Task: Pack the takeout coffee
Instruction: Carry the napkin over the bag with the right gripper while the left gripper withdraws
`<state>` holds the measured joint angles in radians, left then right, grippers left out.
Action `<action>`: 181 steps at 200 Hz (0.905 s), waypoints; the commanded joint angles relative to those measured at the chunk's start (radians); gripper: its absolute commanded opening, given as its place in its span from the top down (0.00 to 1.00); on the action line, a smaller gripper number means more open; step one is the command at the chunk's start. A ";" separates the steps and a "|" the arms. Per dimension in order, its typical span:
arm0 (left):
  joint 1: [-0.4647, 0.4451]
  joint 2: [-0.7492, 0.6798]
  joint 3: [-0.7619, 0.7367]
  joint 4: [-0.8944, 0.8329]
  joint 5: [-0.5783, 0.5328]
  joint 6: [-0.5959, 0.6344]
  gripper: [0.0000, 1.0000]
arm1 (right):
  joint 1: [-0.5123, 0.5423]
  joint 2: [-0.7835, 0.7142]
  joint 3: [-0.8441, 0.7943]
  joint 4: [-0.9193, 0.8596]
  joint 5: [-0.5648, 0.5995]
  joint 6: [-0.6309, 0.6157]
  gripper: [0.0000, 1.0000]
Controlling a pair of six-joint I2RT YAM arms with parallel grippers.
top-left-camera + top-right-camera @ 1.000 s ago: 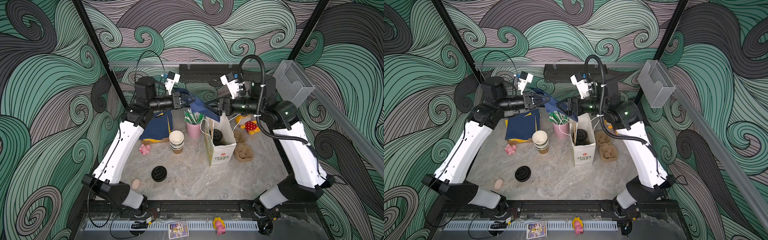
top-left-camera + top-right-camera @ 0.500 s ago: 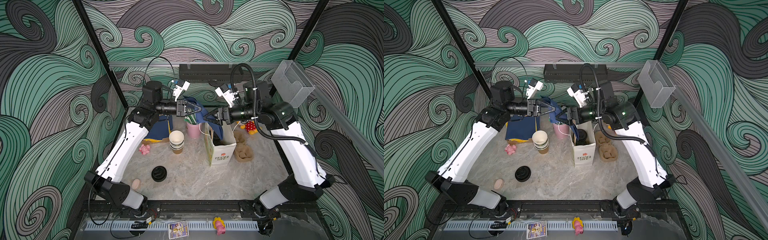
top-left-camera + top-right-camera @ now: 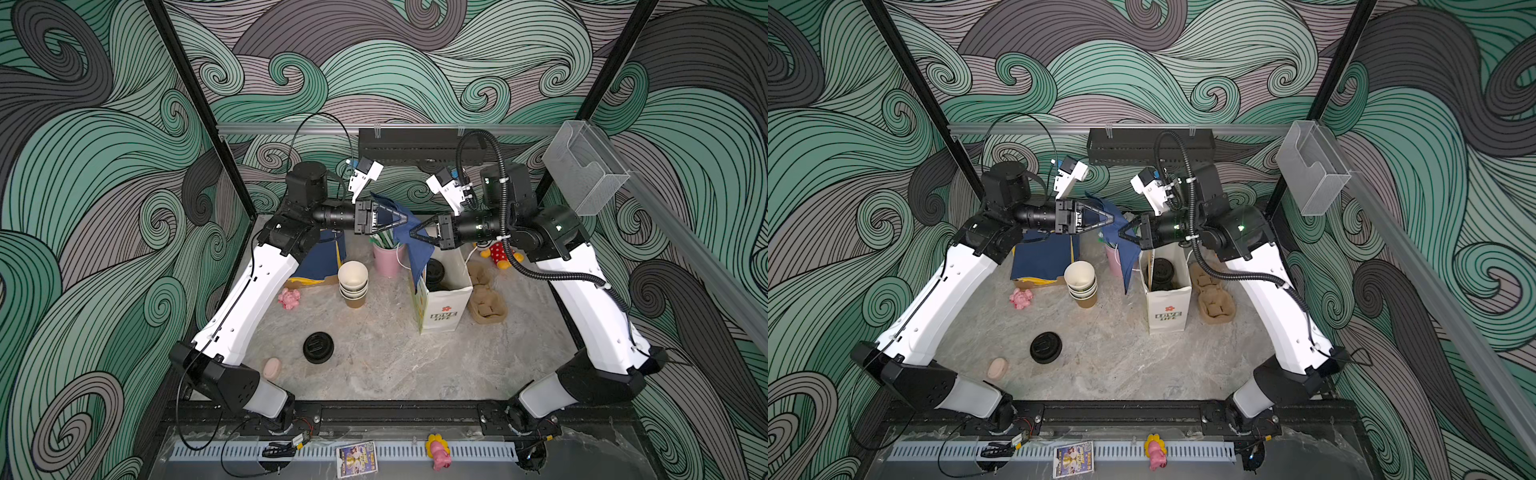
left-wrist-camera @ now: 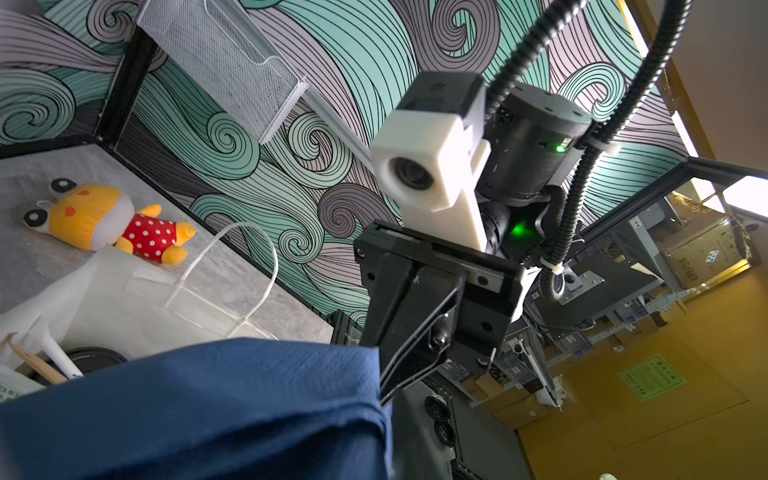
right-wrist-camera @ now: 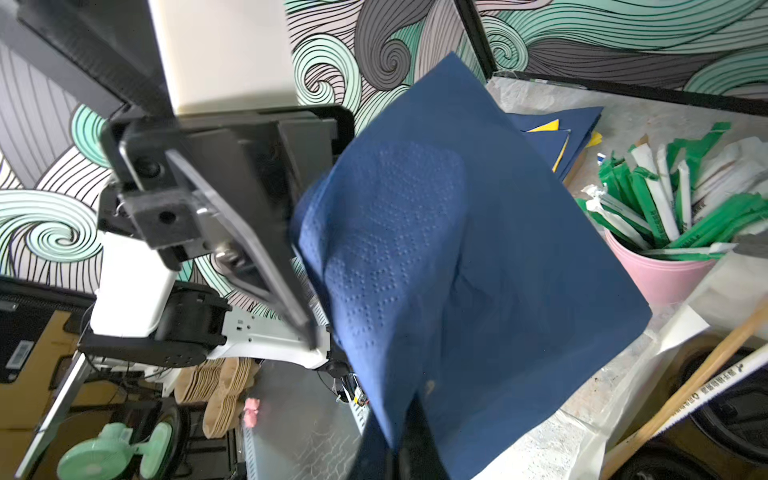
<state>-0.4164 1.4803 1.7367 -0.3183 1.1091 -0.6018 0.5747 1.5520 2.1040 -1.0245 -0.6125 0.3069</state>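
My right gripper (image 3: 412,230) is pinching the blue napkin (image 3: 419,253) tight near the top of the white paper bag (image 3: 442,307). For my left gripper (image 3: 404,219), I cannot tell the jaws. Two lidded coffee cups are standing inside the bag; open cups (image 3: 353,282) and a black lid (image 3: 318,347) are sitting on the table (image 3: 395,365).

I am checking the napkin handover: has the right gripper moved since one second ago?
Yes. The right gripper has moved slightly down and toward the front, staying by the white paper bag's left edge, and shut on the blue napkin.
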 commanded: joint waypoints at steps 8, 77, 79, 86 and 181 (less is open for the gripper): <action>-0.006 -0.068 0.016 0.026 -0.242 0.087 0.31 | 0.003 -0.060 0.027 -0.018 0.136 0.000 1.00; -0.004 -0.138 -0.101 -0.130 -0.814 0.072 0.20 | 0.003 -0.142 -0.026 -0.101 0.442 0.115 1.00; -0.005 -0.138 -0.106 -0.132 -0.815 0.067 0.20 | 0.004 -0.142 -0.035 -0.102 0.449 0.123 1.00; -0.005 -0.138 -0.125 -0.132 -0.810 0.056 0.20 | 0.002 -0.137 -0.055 -0.098 0.462 0.139 1.00; 0.003 -0.187 -0.287 -0.130 -0.837 -0.013 0.21 | -0.029 -0.042 -0.267 -0.097 0.644 0.240 1.00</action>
<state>-0.4160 1.3323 1.4616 -0.4412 0.3000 -0.5995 0.5499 1.5211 1.8694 -1.1042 -0.0811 0.5098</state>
